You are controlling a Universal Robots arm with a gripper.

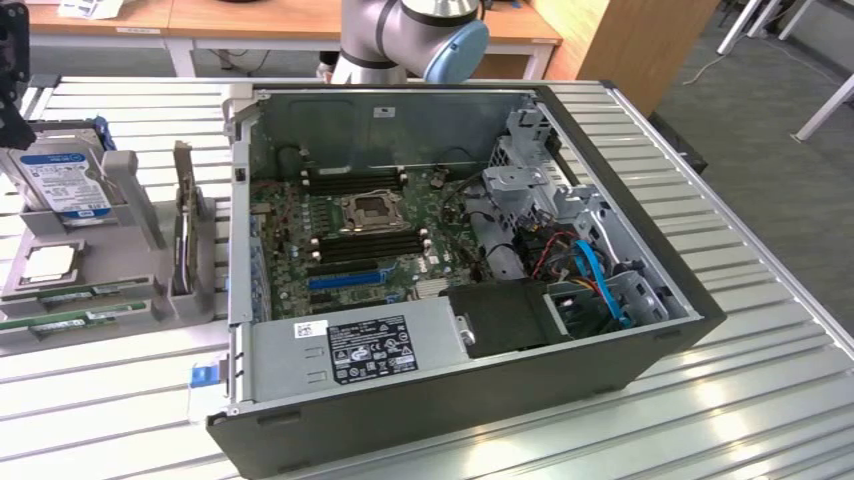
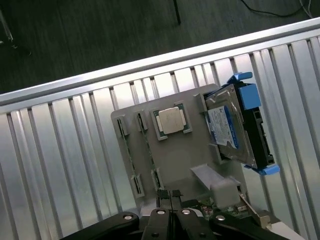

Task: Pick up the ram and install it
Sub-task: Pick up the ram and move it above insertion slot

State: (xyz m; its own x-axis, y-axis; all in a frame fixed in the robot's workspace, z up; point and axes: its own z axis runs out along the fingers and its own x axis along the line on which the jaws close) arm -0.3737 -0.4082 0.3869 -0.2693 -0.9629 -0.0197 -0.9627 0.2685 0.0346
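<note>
We're right at the start of the pick-up step here, nothing grabbed. The pincer (image 2: 170,196) hangs over the grey holder (image 2: 175,160) on the bench (image 1: 120,400), with its fingers pressed together and nothing between them. The ram (image 1: 83,292) sits on edge in a slot of that holder, just beside a second green stick (image 1: 67,321) and near the CPU (image 2: 172,121) and the blue-labelled hard drive (image 2: 232,125). The open PC case (image 1: 641,345) stands to the exterior view's right of the holder, and its black memory slots (image 1: 363,245) look empty as far as we can tell. Our read: to get the stick, the pincer has to spread first, line up across the thin board and come down without nudging its neighbour.
</note>
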